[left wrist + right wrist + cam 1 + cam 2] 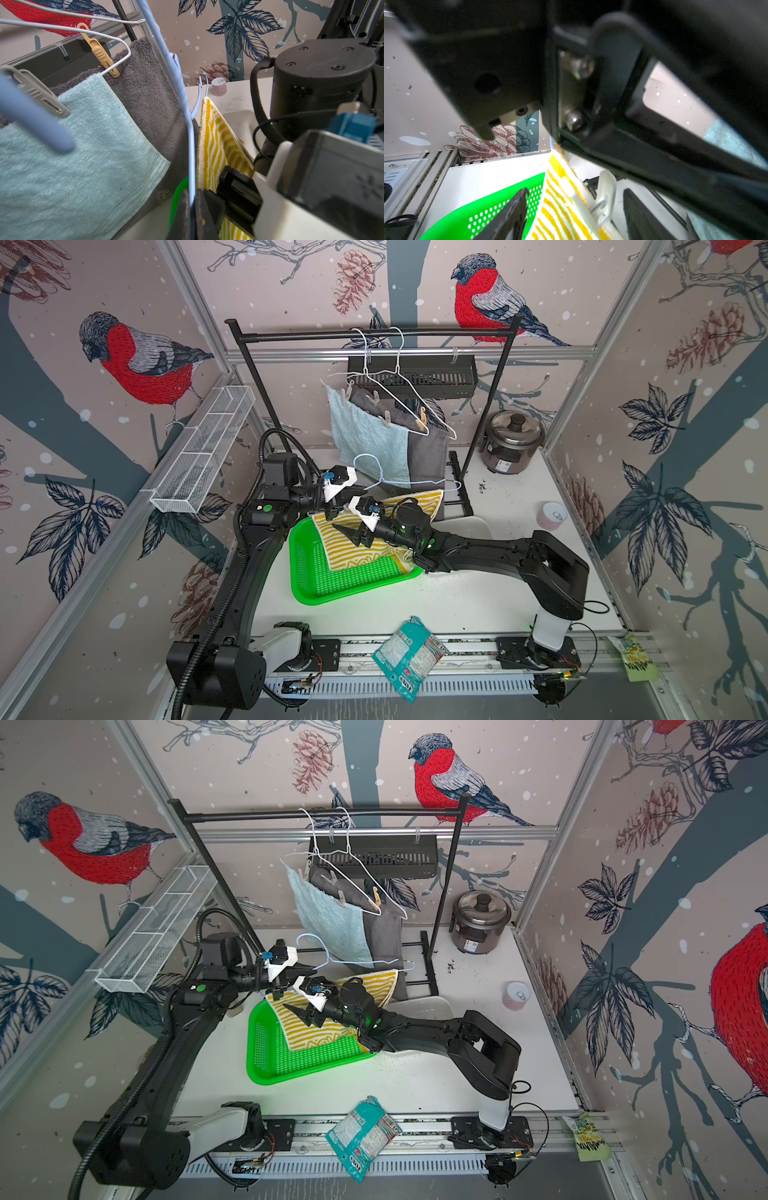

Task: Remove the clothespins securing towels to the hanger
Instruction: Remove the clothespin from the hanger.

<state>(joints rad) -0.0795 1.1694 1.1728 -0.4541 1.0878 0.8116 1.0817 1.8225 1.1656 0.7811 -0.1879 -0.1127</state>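
Front edge: a crumpled teal snack packet (pixel 409 655) lies on the rail of the white bench (pixel 457 597).
Mid-bench: a bright green perforated plastic basket (pixel 316 585), with a yellow-and-white striped terry towel (pixel 353 556) draped into it.
Right gripper (pixel 576 191): jaws parted, one on each side of a whitish translucent plastic clothespin (pixel 606 193) clipped to the striped towel's edge; whether they touch it I cannot tell.
Left gripper (pixel 192 199): clamped tight on the light blue wire hanger (pixel 190 124) that carries the striped towel.
Behind: a light blue terry towel (pixel 365 435) and a dark grey terry towel (pixel 428 452) hang from white wire hangers (pixel 399 385) on a black metal rail (pixel 291 336).
Pegs there: a grey plastic clothespin (pixel 39 93) grips the blue towel, and a tan clothespin (pixel 99 54) the grey towel.
Far right corner: a steel rice cooker (pixel 513 439).
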